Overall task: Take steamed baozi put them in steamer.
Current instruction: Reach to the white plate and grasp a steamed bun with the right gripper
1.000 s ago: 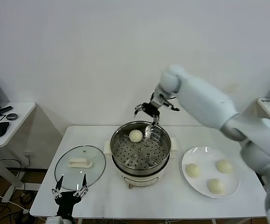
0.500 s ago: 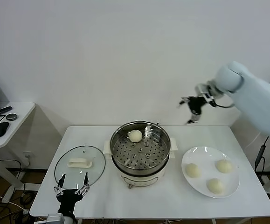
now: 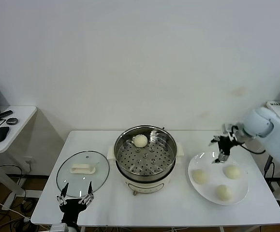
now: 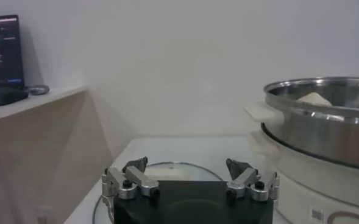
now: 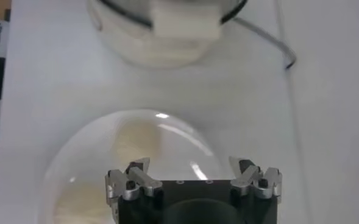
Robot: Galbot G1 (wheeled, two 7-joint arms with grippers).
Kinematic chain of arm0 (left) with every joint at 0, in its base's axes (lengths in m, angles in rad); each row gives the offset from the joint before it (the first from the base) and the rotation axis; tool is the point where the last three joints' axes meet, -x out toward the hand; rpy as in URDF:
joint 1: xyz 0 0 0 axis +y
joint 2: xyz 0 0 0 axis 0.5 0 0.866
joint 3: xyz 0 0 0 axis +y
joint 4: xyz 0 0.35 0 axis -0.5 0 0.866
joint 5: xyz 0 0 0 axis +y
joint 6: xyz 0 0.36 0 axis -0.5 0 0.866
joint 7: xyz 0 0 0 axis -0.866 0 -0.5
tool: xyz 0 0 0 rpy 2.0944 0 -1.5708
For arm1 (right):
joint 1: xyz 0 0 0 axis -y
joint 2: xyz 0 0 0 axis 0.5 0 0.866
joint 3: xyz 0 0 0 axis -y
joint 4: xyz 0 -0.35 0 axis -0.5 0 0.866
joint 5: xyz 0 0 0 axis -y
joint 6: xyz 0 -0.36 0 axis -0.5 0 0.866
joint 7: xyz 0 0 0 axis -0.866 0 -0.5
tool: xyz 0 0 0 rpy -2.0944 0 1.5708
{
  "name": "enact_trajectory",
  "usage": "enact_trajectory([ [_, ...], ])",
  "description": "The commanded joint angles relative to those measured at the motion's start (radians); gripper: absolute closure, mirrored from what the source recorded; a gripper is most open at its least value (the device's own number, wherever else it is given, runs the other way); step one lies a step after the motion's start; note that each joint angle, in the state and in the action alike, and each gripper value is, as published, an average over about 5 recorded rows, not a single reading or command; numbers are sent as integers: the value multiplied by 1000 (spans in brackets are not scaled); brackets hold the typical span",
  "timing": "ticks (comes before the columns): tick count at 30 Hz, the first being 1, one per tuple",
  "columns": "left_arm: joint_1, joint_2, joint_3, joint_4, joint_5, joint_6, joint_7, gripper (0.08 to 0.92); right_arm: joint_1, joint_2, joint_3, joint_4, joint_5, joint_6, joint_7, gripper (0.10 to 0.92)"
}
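Right pincer (image 3: 221, 147) spread wide, empty, above far rim of white plate (image 3: 240, 194) near right edge of surface (image 3: 178, 208). Three steamed baozi (image 3: 199, 176) on plate, smooth pale round; one baozi (image 3: 140, 140) on perforated tray at far side of steamer (image 3: 145, 155), shiny steel, mid-surface. Glass lid (image 3: 82, 172) flat near left edge. Left pincer (image 3: 75, 199) wide, idle at front-left corner.

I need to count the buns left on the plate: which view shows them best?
The head view: all three buns lie unobstructed on the plate. The right wrist view shows them blurred, partly hidden; the left wrist view shows none.
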Motion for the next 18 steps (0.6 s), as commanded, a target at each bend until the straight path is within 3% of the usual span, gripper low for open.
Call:
enact_trajectory([
  [1,5,-1,2,-1,4,-1,0,177,-142,-18,46,49,-42,-50,13,203],
  [11,11,1,3,0,4,-2,-1,177,-143,44,-3,37,-82,-31,-10,203],
  [18,10,-1,3,3,3,-4,-5,177,-150,95,0,5,-101,-33,54,203],
])
